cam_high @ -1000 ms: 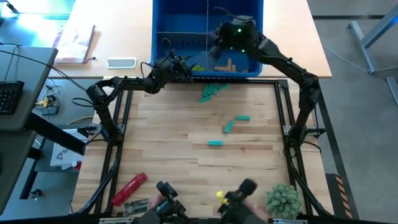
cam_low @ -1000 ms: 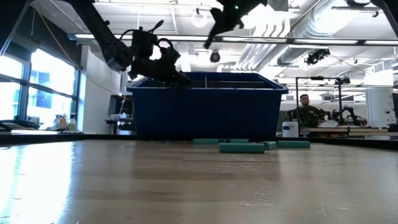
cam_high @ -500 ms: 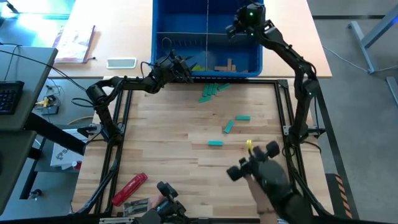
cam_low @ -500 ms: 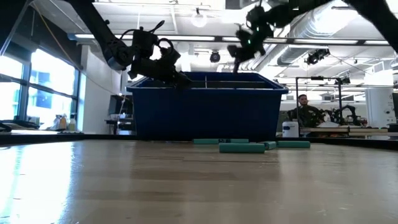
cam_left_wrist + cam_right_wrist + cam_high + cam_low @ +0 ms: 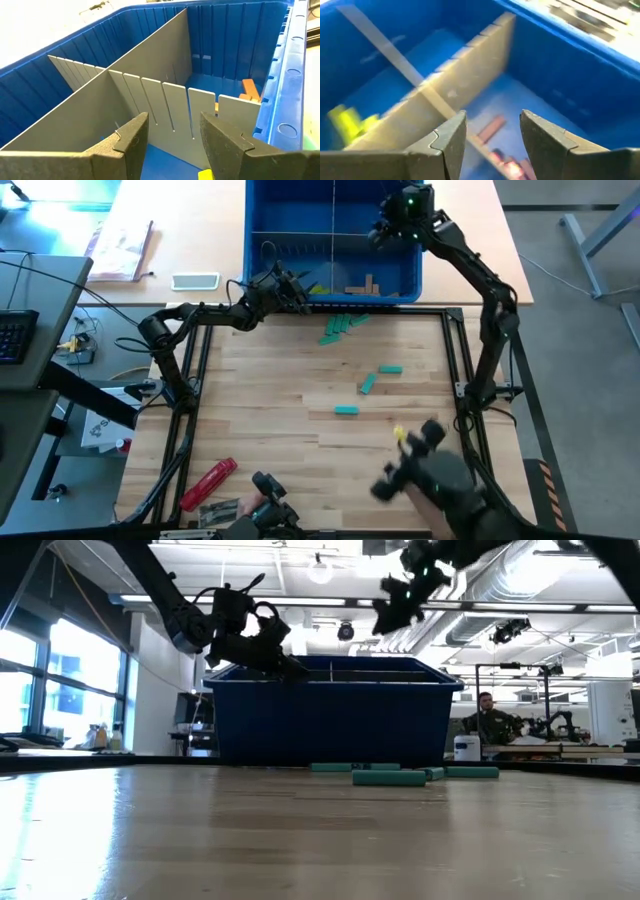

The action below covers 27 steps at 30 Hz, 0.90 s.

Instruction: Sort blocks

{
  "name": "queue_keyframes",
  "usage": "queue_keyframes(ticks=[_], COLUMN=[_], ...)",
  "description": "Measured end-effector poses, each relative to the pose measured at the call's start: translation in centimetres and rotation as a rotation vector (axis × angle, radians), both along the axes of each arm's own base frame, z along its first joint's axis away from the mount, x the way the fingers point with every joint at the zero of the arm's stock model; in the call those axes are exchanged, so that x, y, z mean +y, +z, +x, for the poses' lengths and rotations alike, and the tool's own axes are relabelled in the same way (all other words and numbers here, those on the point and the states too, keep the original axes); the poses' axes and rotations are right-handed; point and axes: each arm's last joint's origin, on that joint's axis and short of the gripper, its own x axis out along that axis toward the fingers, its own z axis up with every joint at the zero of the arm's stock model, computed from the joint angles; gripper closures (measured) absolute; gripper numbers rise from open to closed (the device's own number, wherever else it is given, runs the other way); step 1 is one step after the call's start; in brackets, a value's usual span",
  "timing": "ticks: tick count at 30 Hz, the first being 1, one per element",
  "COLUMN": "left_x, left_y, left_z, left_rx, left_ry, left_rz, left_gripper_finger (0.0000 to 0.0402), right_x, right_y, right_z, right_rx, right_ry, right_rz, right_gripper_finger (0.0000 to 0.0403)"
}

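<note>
Right gripper (image 5: 490, 131) hangs over the blue bin (image 5: 262, 220), jaws parted and empty, tan blocks (image 5: 491, 127) below: apparently a drop. Left gripper (image 5: 172, 132) parted, empty, waiting at bin's rim.

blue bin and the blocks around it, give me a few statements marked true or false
1. Teal blocks lie on the wooden table outside the blue bin. True.
2. The right gripper hangs over the bin, jaws apart and empty. True.
3. The left gripper holds a tan block. False: its jaws are apart with nothing between them.
4. Tan blocks lie inside the bin. True.
5. The bin has no dividers. False: grey dividers split it into compartments.
</note>
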Motion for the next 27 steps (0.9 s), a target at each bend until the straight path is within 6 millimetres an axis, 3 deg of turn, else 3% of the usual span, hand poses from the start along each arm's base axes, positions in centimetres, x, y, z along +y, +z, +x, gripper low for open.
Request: queue_keyframes(ticks=[7, 16, 22, 27], left_x=[0.0, 0.0, 0.0, 0.0], left_y=[0.0, 0.0, 0.0, 0.0], left_z=[0.0, 0.0, 0.0, 0.0], left_rx=[-0.024, -0.028, -0.027, -0.028], left_ry=[0.003, -0.001, -0.001, -0.001], left_rz=[-0.028, -0.030, -0.030, -0.030], left_gripper_finger=[0.0245, 0.0245, 0.0245, 0.0245], right_x=[8.6, 17.4, 22.7, 26.5], right_y=[1.4, -1.4, -5.7, -12.5], right_z=[1.5, 4.5, 7.2, 8.1], right_rx=[0.300, 0.520, 0.658, 0.827], right_ry=[0.313, 0.562, 0.633, 0.651], right_rz=[0.075, 0.457, 0.559, 0.588], right_gripper_finger=[0.0231, 0.0231, 0.0234, 0.0236])
